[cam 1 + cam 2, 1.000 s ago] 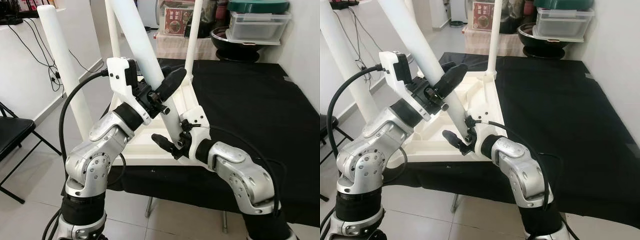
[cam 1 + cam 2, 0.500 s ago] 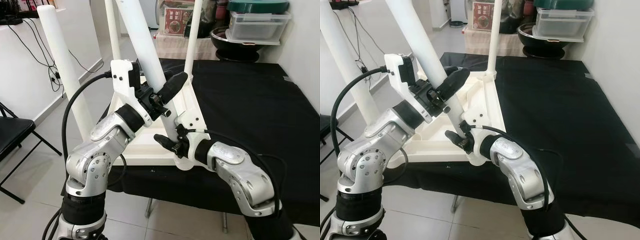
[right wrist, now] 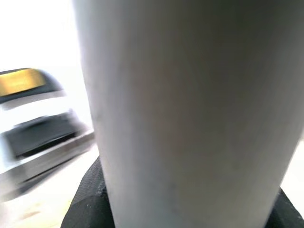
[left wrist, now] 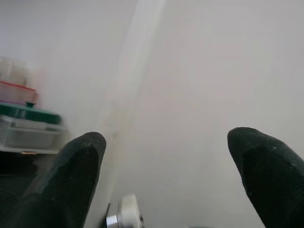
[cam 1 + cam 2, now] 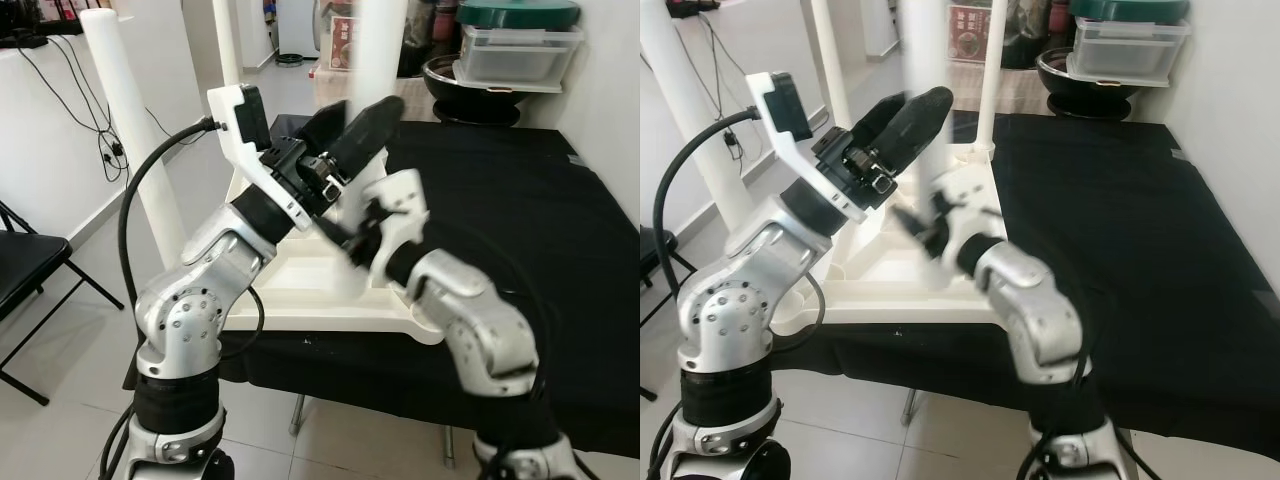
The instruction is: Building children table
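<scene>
Left tool point(image 5: 345, 130) spread wide beside blurred white leg point(image 5: 378, 45); right tool point(image 5: 362, 232) wrapped round it, grip unclear. Upturned tabletop point(image 5: 300, 290) on black counter point(image 5: 520, 220), 3 legs up, 4th being stood.

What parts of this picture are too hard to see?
- Right gripper: smeared by motion blur in the eye views, so its fingers cannot be read.
- White table leg: its top is cut off by the upper edge in the eye views; so close in the right wrist view that it hides the right fingers.
- Left gripper: what its fingers touch is blurred.
</scene>
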Available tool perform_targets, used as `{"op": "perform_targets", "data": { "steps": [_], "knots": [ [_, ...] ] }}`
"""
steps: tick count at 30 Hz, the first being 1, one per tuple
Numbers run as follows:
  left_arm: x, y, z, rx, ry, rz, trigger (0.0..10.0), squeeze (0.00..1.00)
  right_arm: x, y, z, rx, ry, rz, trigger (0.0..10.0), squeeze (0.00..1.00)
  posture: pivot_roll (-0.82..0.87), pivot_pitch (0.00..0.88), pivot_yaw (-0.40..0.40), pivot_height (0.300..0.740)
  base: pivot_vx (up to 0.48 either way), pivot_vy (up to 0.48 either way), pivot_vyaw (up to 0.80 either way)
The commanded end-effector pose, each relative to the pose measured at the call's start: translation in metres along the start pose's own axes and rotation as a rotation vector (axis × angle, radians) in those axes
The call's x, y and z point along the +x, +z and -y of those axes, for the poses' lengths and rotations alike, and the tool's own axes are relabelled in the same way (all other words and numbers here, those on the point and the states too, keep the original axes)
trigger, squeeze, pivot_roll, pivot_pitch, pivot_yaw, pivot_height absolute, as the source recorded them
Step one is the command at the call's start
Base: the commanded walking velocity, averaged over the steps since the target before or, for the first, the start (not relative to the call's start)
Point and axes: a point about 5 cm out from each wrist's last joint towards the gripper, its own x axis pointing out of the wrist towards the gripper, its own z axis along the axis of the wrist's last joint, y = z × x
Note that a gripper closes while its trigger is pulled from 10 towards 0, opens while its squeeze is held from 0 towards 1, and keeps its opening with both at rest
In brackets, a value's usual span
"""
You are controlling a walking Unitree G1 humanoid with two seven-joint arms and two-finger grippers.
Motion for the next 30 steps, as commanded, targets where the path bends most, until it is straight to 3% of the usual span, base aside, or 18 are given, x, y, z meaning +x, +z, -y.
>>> {"op": "perform_targets", "data": {
  "steps": [1,2,5,6,7,8,10,11,12,13,16,18,19,21,22,23,26,30],
  "knots": [
    [-0.006,0.000,0.006,-0.008,-0.036,-0.022,10.0,1.00,0.000,0.004,0.015,-0.017,-0.089,0.026,0.0,0.00,-0.03,0.034,-0.037,0.740,0.000,0.000,0.00],
    [-0.012,-0.002,0.009,-0.006,-0.036,-0.042,10.0,1.00,0.000,0.004,0.026,-0.031,-0.147,0.029,0.0,0.00,-0.03,0.036,-0.039,0.740,0.000,0.000,0.00],
    [-0.018,-0.003,0.009,-0.002,-0.025,-0.059,10.0,1.00,0.000,0.004,0.034,-0.039,-0.195,0.031,0.0,0.00,-0.03,0.039,-0.040,0.740,0.000,0.000,0.00],
    [-0.025,-0.006,0.007,0.014,0.017,-0.082,10.0,1.00,-0.001,0.002,0.041,-0.037,-0.221,0.028,4.2,0.00,-0.02,0.048,-0.042,0.740,0.000,0.000,0.00],
    [-0.030,-0.007,0.006,0.024,0.049,-0.096,10.0,1.00,0.000,0.001,0.044,-0.032,-0.232,0.027,4.2,0.00,-0.02,0.048,-0.042,0.740,0.000,0.000,0.00],
    [-0.037,-0.012,0.000,0.074,0.123,-0.135,10.0,1.00,0.000,-0.001,0.046,-0.018,-0.222,0.033,10.0,0.00,-0.01,0.063,-0.044,0.740,0.000,0.000,0.00],
    [-0.051,-0.021,-0.010,0.164,0.239,-0.208,10.0,1.00,0.001,-0.003,0.047,0.006,-0.184,0.049,10.0,0.00,0.00,0.075,-0.043,0.740,0.000,0.000,0.00],
    [-0.061,-0.025,-0.014,0.221,0.295,-0.256,10.0,0.56,0.001,-0.003,0.048,0.012,-0.160,0.061,10.0,0.00,0.00,0.080,-0.042,0.740,0.000,0.000,0.00],
    [-0.067,-0.027,-0.016,0.253,0.323,-0.285,10.0,0.56,0.002,-0.004,0.049,0.014,-0.145,0.069,10.0,0.00,0.00,0.080,-0.042,0.740,0.000,0.000,0.00],
    [-0.080,-0.030,-0.018,0.300,0.373,-0.331,10.0,0.00,0.002,-0.004,0.050,0.030,-0.107,0.090,10.0,0.00,0.02,0.106,-0.049,0.740,0.000,0.000,0.00],
    [-0.108,-0.033,-0.017,0.352,0.468,-0.409,10.0,0.00,0.000,0.000,0.050,0.089,0.016,0.149,10.0,0.00,0.03,0.128,-0.053,0.740,0.000,0.000,0.00],
    [-0.112,-0.032,-0.017,0.353,0.480,-0.417,10.0,0.00,0.000,0.001,0.050,0.099,0.037,0.158,10.0,0.00,0.03,0.128,-0.053,0.740,0.000,0.000,0.00],
    [-0.122,-0.033,-0.013,0.388,0.515,-0.461,10.0,0.00,-0.002,0.001,0.046,0.069,0.108,0.158,10.0,0.00,0.04,0.166,-0.049,0.740,0.000,0.000,0.00],
    [-0.141,-0.027,-0.005,0.541,0.572,-0.529,10.0,0.00,-0.003,-0.002,0.040,0.055,0.255,0.131,10.0,0.00,0.05,0.192,-0.048,0.740,0.000,0.000,0.00],
    [-0.141,-0.027,-0.005,0.541,0.572,-0.529,10.0,0.00,-0.003,-0.002,0.040,0.055,0.255,0.131,10.0,0.00,0.05,0.192,-0.048,0.740,0.000,0.000,0.00],
    [-0.149,-0.025,0.004,0.637,0.581,-0.586,10.0,0.00,-0.005,-0.003,0.035,0.059,0.390,0.124,10.0,0.00,0.06,0.229,-0.044,0.740,0.000,0.000,0.00],
    [-0.155,-0.028,0.019,0.707,0.547,-0.655,10.0,0.00,-0.007,-0.002,0.033,0.045,0.554,0.121,10.0,0.00,0.08,0.259,-0.046,0.740,0.000,0.000,0.00],
    [-0.159,-0.026,0.026,0.686,0.572,-0.682,10.0,0.00,0.004,0.003,0.045,0.019,0.541,0.098,10.0,0.00,0.10,0.300,-0.043,0.740,0.000,0.000,0.00]
  ]
}}
